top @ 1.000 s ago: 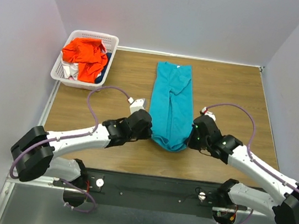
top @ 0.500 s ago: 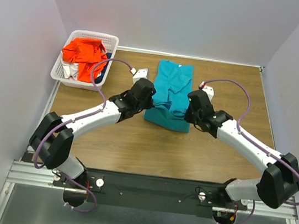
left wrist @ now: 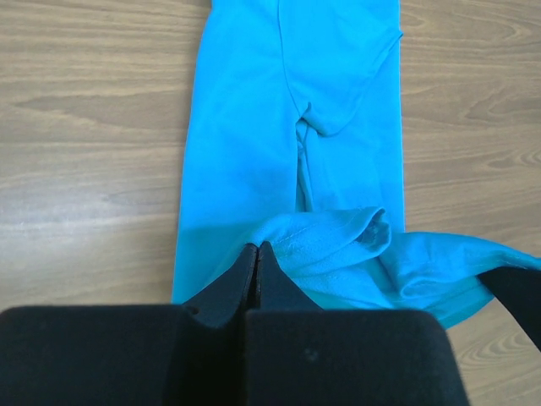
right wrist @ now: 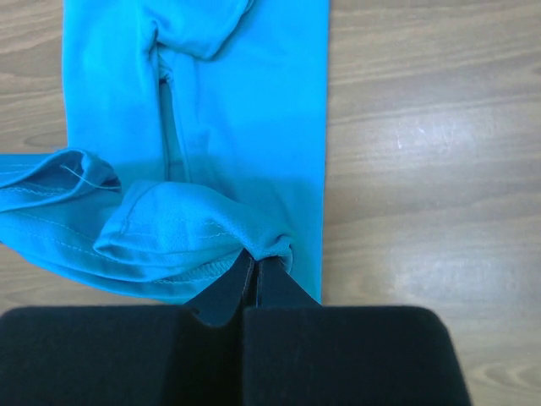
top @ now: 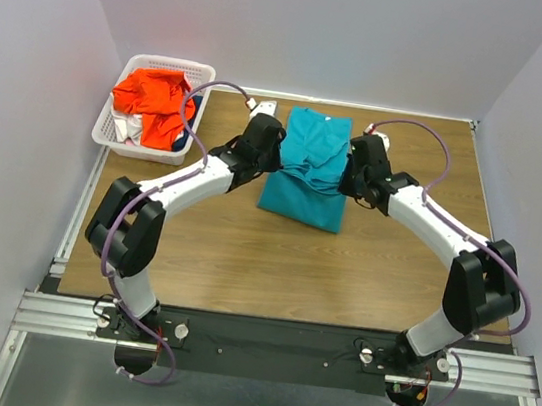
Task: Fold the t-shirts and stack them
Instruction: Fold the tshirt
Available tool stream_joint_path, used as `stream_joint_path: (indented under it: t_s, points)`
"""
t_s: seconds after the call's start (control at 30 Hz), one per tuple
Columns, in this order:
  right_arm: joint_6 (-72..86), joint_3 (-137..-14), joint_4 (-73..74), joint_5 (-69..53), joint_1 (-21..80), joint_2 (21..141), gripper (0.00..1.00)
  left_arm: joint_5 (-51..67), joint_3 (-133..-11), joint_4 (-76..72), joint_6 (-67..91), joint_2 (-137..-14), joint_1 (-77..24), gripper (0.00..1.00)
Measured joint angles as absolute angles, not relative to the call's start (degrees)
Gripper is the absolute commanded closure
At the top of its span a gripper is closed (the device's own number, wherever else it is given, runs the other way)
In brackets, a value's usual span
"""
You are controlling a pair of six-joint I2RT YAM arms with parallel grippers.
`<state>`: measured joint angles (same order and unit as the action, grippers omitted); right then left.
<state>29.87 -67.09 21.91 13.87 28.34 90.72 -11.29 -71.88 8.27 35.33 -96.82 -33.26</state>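
Observation:
A teal-blue t-shirt (top: 306, 173) lies lengthwise in the middle of the table, its near end lifted and doubled back over the far part. My left gripper (top: 276, 153) is shut on the left corner of that lifted hem (left wrist: 313, 245). On the other side, my right gripper (top: 349, 166) is shut on the right corner (right wrist: 262, 241). The flat part of the shirt (left wrist: 254, 127) stretches away under the hanging fold, and shows the same way in the right wrist view (right wrist: 254, 110). An orange-red t-shirt (top: 154, 101) sits piled in the basket, with white and dark blue cloth under it.
A white lattice basket (top: 117, 137) stands at the table's far left corner. Wooden tabletop (top: 244, 250) lies bare between the shirt and the arm bases. Grey walls close in on the left, back and right.
Both grippers have carried the shirt's near end away from the arm bases, toward the far edge. The shirt has gone from a long strip to about half its length, folded over itself.

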Motion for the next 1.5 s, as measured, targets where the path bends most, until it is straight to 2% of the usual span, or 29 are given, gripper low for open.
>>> stream_joint_path:
  t_s: [0.73, 0.83, 0.9, 0.93, 1.03, 1.07, 1.1, 1.13, 1.17, 1.2, 1.27, 1.5]
  points:
    - [27.99, -75.75, 19.4, 5.58, 22.37, 107.53, 0.99, -3.4, -82.41, 8.1, 30.57, -113.03, -27.33, 1.0]
    - [28.01, -76.93, 19.31, 4.97, 21.74, 109.54, 0.97, -2.7, -83.37, 8.19, 30.15, -114.39, -27.05, 1.0]
    - [28.08, -77.84, 19.27, 4.56, 21.3, 111.07, 0.9, -2.28, -84.2, 8.19, 29.93, -115.33, -26.96, 0.85]
    - [28.01, -78.15, 19.29, 4.38, 21.15, 111.59, 0.89, -2.04, -84.68, 8.25, 29.74, -115.85, -26.87, 0.65]
    - [28.16, -79.22, 19.33, 3.64, 20.53, 113.19, 0.78, -1.65, -85.54, 8.45, 29.47, -116.81, -26.63, 0.37]
    - [28.18, -79.57, 19.33, 3.42, 20.43, 113.6, 0.72, -1.5, -85.78, 8.69, 29.36, -116.95, -26.57, 0.17]
    - [28.14, -79.88, 19.31, 3.22, 20.23, 113.86, 0.45, -1.41, -85.86, 8.8, 29.23, -116.97, -26.44, 0.02]
    - [28.08, -80.01, 19.38, 3.09, 20.23, 113.91, 0.35, -1.34, -85.89, 8.86, 29.02, -116.97, -26.35, 0.02]
    - [28.29, -80.25, 19.35, 2.85, 20.18, 113.86, 0.31, -1.32, -85.91, 8.93, 29.19, -116.84, -26.28, 0.02]
    - [27.9, -80.49, 19.29, 2.59, 20.14, 113.8, 0.17, -1.3, -85.91, 9.13, 29.19, -116.77, -26.24, 0.02]
    - [27.57, -80.53, 19.22, 2.0, 20.1, 113.03, 0.0, -1.5, -85.21, 9.17, 29.5, -115.87, -26.2, 0.02]
    - [27.33, -76.05, 18.81, -2.13, 20.47, 103.94, 0.0, -3.18, -72.9, 8.58, 31.42, -101.36, -26.2, 0.02]
